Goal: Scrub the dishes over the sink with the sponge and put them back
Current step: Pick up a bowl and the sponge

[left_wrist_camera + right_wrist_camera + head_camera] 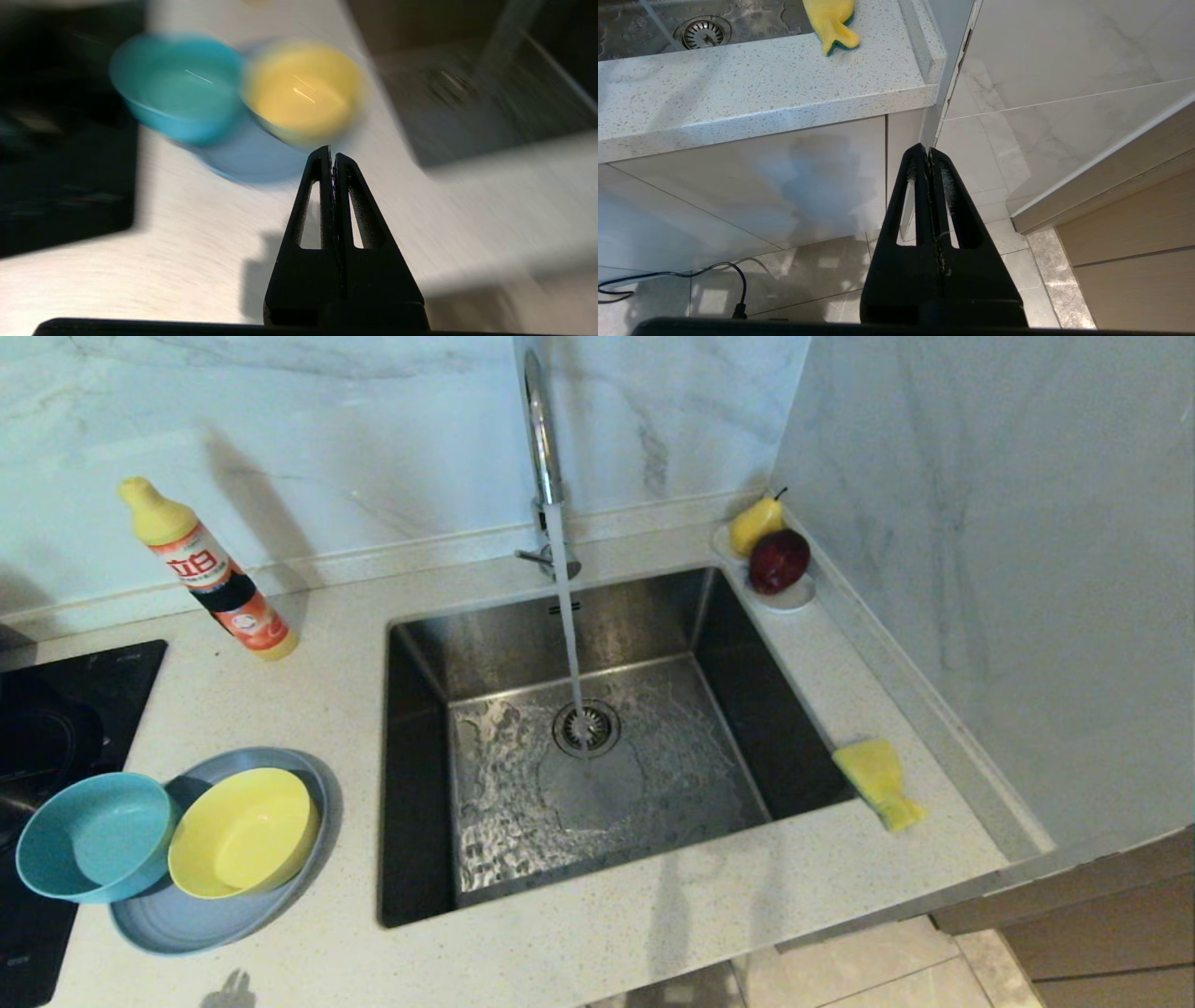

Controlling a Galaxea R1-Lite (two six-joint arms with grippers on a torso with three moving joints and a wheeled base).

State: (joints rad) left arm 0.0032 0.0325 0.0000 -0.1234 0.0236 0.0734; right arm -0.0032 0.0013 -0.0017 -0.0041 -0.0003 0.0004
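From the head camera, the sink (pixel 597 737) sits in the middle of the pale speckled bench (pixel 653 915), and water runs from the tap (pixel 541 439) straight onto the drain (pixel 586 726), wetting the basin floor. On the bench to the left lies the plate (pixel 187 919), holding the yellow bowl (pixel 243 831); the teal bowl (pixel 93 835) rests tilted on the plate's left rim, overhanging the black hob (pixel 56 709). Both bowls look empty. The sponge (pixel 878 779) lies yellow side up at the sink's right edge. A soap bottle (pixel 210 574) stands at the far left, and a white dish (pixel 789 597) in the far right corner holds a pear (pixel 754 523) and a dark red apple (pixel 778 560).

The left wrist camera shows the left gripper (pixel 332 151), jaws pressed together and holding nothing, above the bench near the plate.

The right wrist camera shows the right gripper (pixel 928 151), jaws also closed and empty, above bench height in front of the bench's edge, over the tiled floor (pixel 808 275).
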